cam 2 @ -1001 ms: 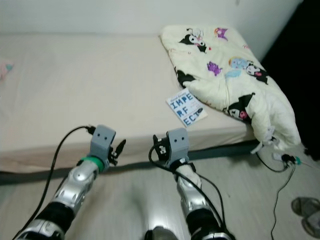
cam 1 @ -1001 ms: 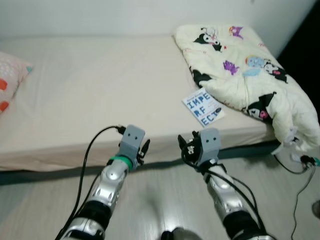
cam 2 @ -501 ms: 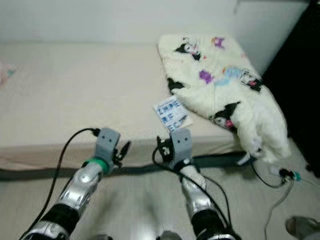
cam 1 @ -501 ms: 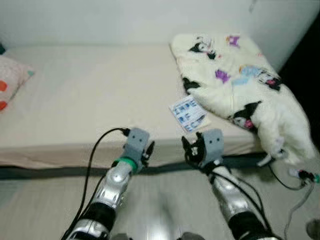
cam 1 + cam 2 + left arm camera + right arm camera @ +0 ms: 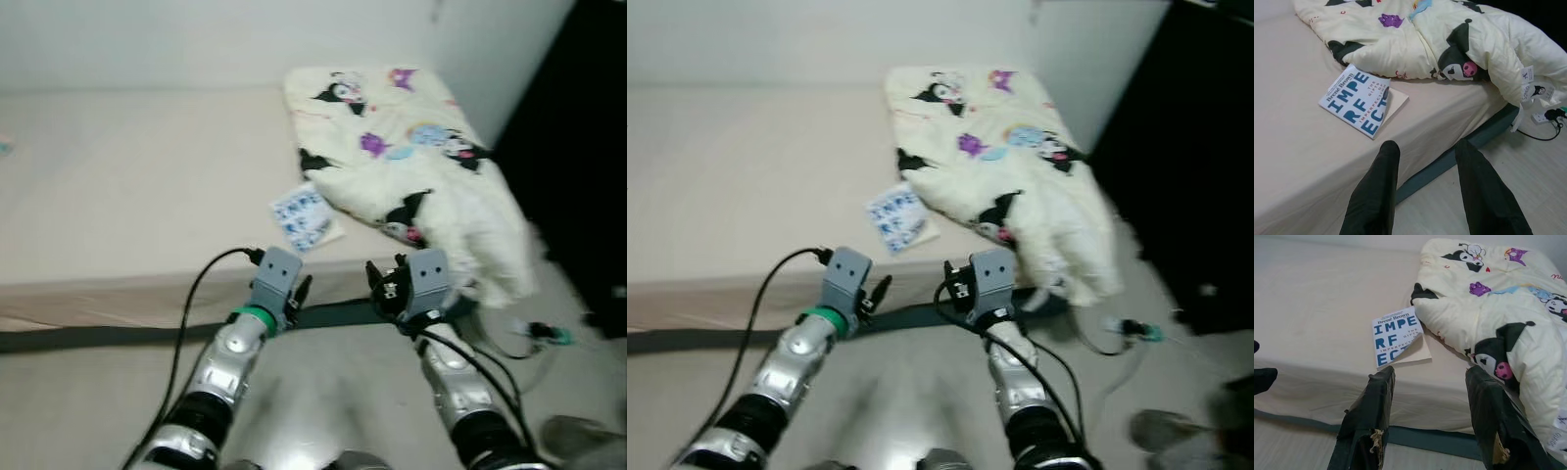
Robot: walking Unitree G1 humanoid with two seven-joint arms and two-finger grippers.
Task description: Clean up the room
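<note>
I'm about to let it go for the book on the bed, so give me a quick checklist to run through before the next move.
1. Book in view and uncovered: ok; it lies flat on the bed near the front edge, cover corner curled up.
2. Book free of the comforter: ok; the comforter lies beside it, not over it.
3. Right gripper ready: ok; fingers open and empty.
4. Left gripper ready: ok; fingers open and empty.
5. Grippers over the book: not ok; both hang at the bed's edge, short of it.
6. Footing: cannot tell; a cable lies on the floor to the right.
</note>
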